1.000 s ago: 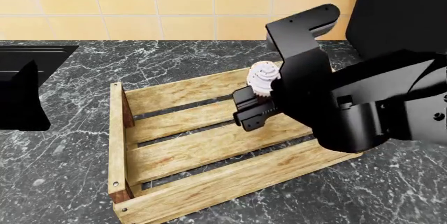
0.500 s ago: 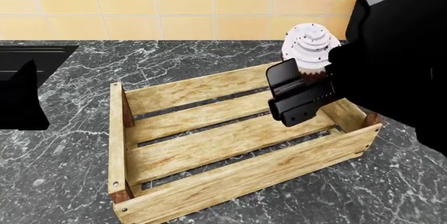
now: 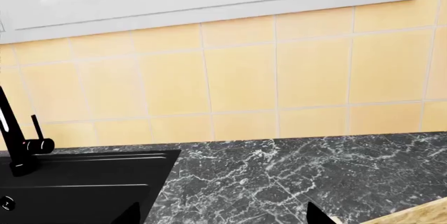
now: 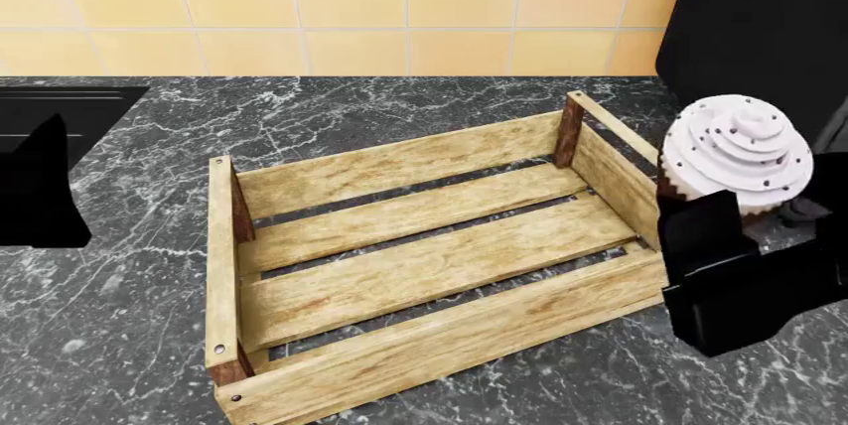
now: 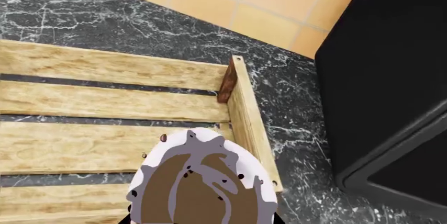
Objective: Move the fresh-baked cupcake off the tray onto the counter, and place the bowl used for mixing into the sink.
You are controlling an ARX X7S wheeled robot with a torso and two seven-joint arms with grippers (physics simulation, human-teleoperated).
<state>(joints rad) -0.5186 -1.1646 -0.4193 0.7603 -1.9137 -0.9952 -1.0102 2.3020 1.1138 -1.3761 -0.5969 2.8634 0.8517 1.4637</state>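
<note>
Counter (image 4: 397, 107): dark marble-look worktop with white veins, spanning the head view; yellow tiled wall (image 4: 345, 8) behind it; a large black block (image 4: 762, 28) at the far right.

Sink (image 3: 77, 187): matte black basin at the left; the left wrist view alone shows its black faucet (image 3: 18, 145) and a pale window frame above the tiles; the head view shows only a corner of the sink (image 4: 67, 107); the bowl appears in no view.

Tray (image 4: 397, 266): pale slatted wooden crate on the counter, nothing lying on its slats; the right wrist view shows its far right corner post (image 5: 227, 85) and right side rail, and the counter beyond that rail, next to the black block.

Right gripper (image 4: 729, 246): black, at the right edge of the head view, raised above the tray's right rail; clamped on the cupcake, fingers against its dark base.

Left gripper: only two dark tips (image 3: 317, 214) at the edge of the left wrist view, set apart, nothing between them, above the counter close to the sink.

Cupcake (image 4: 738, 157): white swirled top with dark specks, brown base; held upright, lifted clear of the tray, over its right rail; seen from above in the right wrist view (image 5: 202, 182), straddling rail and slats.
</note>
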